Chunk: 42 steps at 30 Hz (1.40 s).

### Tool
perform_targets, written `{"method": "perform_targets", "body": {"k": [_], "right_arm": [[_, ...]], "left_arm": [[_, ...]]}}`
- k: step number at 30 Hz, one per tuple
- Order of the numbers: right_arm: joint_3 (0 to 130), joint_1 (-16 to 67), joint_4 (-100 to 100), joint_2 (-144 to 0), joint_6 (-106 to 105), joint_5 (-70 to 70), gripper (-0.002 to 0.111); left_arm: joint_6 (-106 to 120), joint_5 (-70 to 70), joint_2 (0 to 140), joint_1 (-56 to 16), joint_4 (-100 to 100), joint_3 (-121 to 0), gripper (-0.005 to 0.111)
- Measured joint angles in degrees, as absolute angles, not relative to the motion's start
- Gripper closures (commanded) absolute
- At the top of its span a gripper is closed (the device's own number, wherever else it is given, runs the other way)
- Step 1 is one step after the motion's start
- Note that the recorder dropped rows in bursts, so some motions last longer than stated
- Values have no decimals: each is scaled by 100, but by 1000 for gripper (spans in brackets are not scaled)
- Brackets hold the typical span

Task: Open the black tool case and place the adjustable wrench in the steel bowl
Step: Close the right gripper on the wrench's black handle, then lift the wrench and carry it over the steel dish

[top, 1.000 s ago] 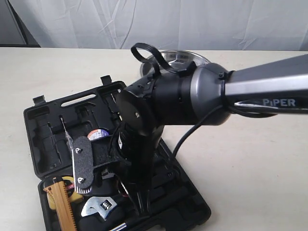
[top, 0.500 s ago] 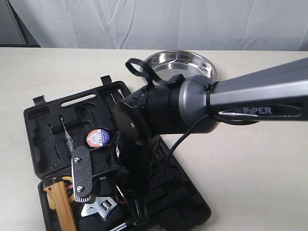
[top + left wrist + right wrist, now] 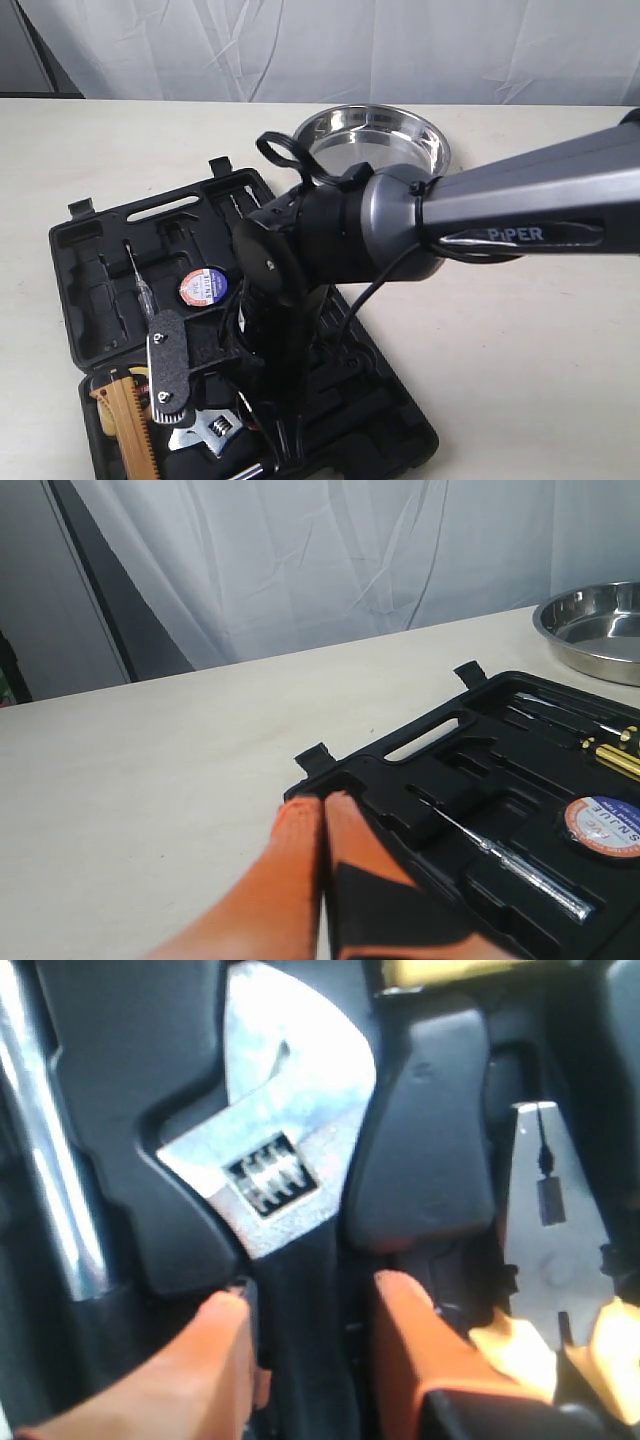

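The black tool case (image 3: pixel 100 290) lies open on the table, tools sitting in its recesses. The adjustable wrench (image 3: pixel 205 430) rests in a recess at the near edge; its silver jaw head (image 3: pixel 285 1130) fills the right wrist view. My right gripper (image 3: pixel 310 1300) is open, pointing down into the case, its orange fingers on either side of the wrench's black handle. My left gripper (image 3: pixel 322 805) is shut and empty, its tips in the air, well above the table. The steel bowl (image 3: pixel 375 135) stands empty behind the case, and the bowl (image 3: pixel 600 625) also shows beyond it.
Pliers (image 3: pixel 545 1250) with yellow-orange handles lie beside the wrench, and a chrome rod (image 3: pixel 50 1160) on its other side. A tape roll (image 3: pixel 203 285), a tester screwdriver (image 3: pixel 140 285) and an orange-toothed tool (image 3: pixel 125 425) also sit in the case. White curtain behind the table.
My right arm has sunk lower and shifted left toward the wrench, uncovering more of the bowl behind it. The case and its tools have stayed put.
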State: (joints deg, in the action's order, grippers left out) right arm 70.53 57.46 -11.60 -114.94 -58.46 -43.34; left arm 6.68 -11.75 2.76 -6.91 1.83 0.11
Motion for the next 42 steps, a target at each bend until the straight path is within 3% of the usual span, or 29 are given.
{"method": "perform_targets", "body": {"k": [4, 8, 42], "right_arm": [[7096, 5746, -1160, -11565, -5868, -4404, 79], [7096, 5746, -1190, -11588, -5931, -4443, 109], [7013, 5754, -1281, -11357, -5886, -3899, 109]], "left_arm": [[668, -1175, 276, -691, 183, 11, 106], [668, -1175, 276, -691, 183, 11, 106], [668, -1175, 276, -691, 183, 11, 106]]}}
